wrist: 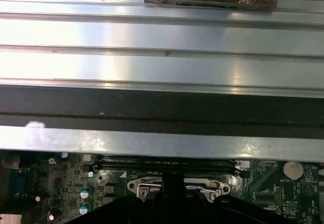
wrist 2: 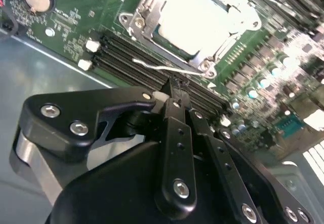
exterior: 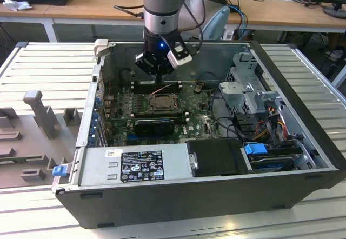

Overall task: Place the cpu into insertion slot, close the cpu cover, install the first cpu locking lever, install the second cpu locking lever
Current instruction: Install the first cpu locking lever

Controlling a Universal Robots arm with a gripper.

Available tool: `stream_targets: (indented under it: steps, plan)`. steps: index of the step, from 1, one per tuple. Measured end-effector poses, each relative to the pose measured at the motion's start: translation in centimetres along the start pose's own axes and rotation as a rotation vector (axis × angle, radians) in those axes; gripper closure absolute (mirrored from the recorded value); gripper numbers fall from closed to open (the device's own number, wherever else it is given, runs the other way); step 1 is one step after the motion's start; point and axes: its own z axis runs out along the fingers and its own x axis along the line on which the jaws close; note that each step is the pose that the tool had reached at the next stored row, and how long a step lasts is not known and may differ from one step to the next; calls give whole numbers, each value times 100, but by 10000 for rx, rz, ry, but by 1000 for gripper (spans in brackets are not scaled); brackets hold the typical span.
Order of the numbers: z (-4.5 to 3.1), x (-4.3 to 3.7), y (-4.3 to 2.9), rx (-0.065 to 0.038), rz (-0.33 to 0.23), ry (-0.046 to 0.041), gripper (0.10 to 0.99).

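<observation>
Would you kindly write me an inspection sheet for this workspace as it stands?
Surface: slatted metal table carrying an open computer case.
Job's things: chip lies under the closed cover frame; a wire lever runs beside it.
Clutter: grey moulded blocks at the exterior view's left.
Grippers: gripper shut, tips at the wire lever.
Cables: coloured bundle inside the case.
Surroundings: wooden desks behind.

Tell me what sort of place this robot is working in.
Probably a robotics lab or electronics workshop. An open computer case lies on a ribbed metal bench, the gripper hangs over its motherboard, and wooden desks stand behind.
</observation>
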Motion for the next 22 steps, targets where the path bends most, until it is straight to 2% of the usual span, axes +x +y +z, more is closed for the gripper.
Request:
stream_targets:
  steps: [6,12,22]
  plan:
    - [92,-38,-4,0,-97,-9,980]
    - [125,-89,1,-1,-99,-8,980]
    - [227,-170,12,2,-118,-13,980]
